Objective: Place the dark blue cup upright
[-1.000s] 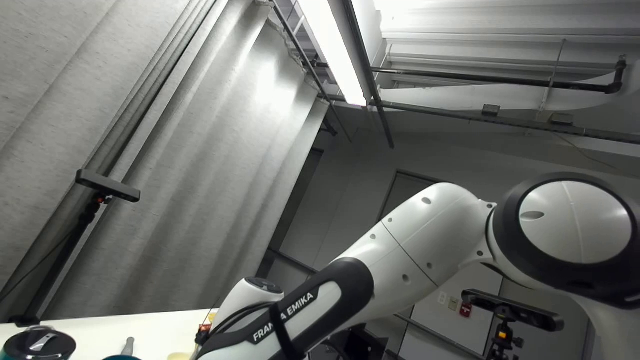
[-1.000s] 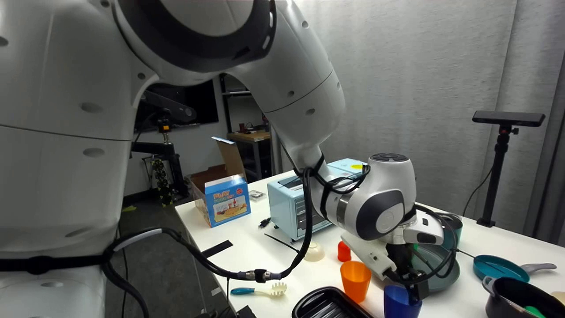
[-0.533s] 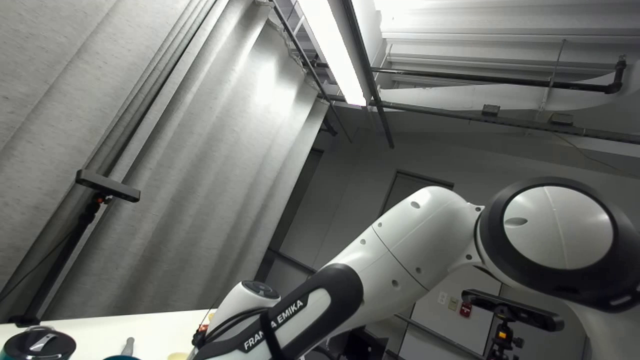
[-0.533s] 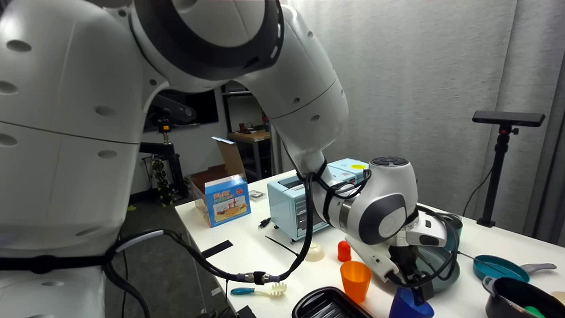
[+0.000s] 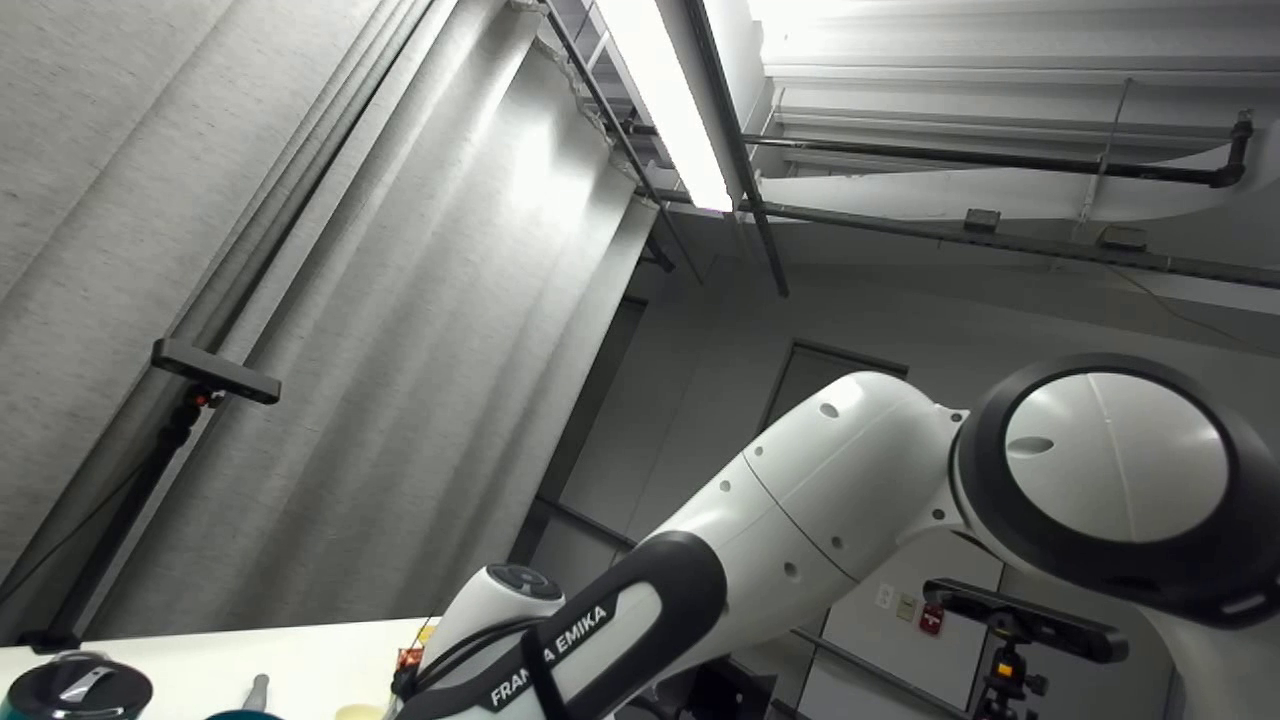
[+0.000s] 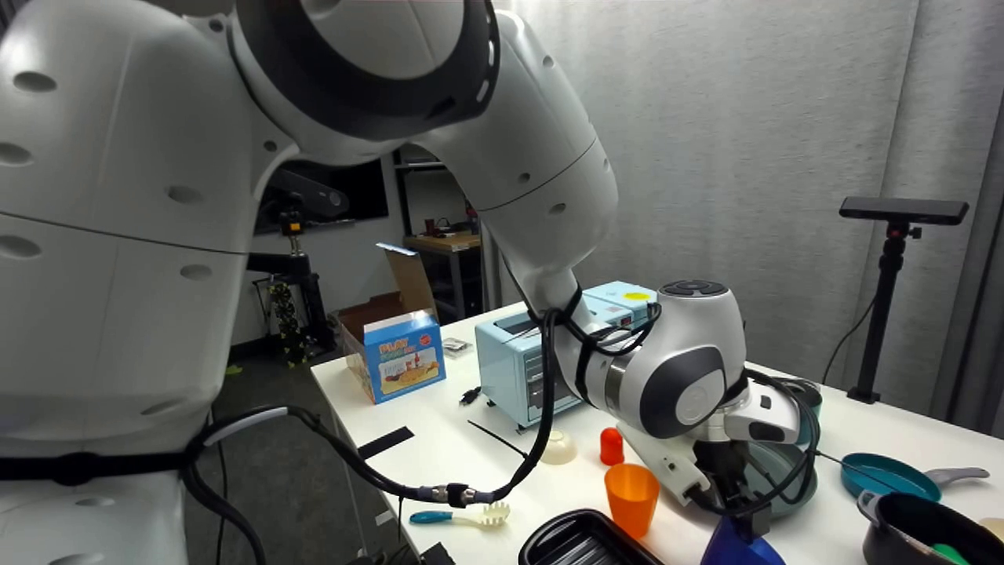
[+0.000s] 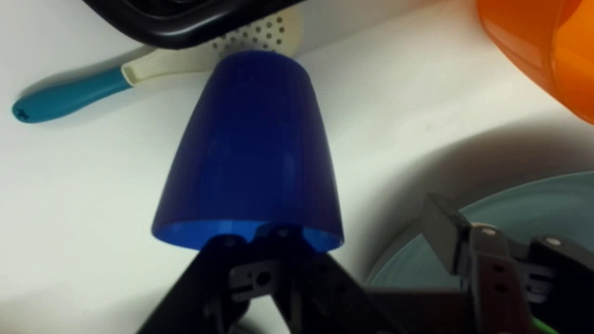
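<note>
Hangs near the orange cup (image 6: pixel 632 498) with the fingers of the gripper (image 7: pixel 359 227) well apart. Overlaps, by a single fingertip in the wrist view, the mouth of the dark blue cup (image 7: pixel 250 144), impossible to tell whether touching. Shows that cup, in an exterior view, to the orange cup's lower right, and the black tray (image 6: pixel 587 541) to its lower left.

Wrist cam nr. cup (image 7: pixel 253 148) — ext. views share arm (image 6: pixel 549 169).
</note>
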`<state>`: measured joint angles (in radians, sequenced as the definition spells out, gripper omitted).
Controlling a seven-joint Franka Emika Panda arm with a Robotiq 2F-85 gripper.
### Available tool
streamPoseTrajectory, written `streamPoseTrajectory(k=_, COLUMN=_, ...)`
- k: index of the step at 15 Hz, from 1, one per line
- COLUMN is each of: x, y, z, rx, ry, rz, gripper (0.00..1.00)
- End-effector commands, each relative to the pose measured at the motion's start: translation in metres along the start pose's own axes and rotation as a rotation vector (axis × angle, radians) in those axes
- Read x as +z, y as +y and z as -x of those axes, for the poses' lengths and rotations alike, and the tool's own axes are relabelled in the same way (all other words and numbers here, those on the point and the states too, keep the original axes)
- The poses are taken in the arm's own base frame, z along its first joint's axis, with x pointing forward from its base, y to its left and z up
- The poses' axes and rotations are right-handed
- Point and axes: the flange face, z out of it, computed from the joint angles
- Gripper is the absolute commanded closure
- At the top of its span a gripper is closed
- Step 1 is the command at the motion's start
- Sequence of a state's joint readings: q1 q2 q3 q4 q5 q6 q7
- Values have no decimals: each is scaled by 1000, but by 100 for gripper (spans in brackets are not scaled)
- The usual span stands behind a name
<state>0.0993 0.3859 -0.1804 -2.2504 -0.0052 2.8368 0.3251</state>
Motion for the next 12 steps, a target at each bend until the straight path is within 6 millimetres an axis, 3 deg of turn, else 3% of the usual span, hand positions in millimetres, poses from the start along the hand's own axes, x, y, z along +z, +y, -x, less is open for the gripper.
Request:
streamPoseTrajectory(k=1, x=-4, y=1, z=1, rx=30, ry=23, rz=29, gripper=63)
streamPoseTrajectory(k=6, x=-5, y=-1, z=-1, rx=53, ry=44, rz=49, gripper=99)
streamPoseTrajectory(k=12, x=-13, y=-3, z=-7, rx=77, ry=83, rz=58, gripper=99)
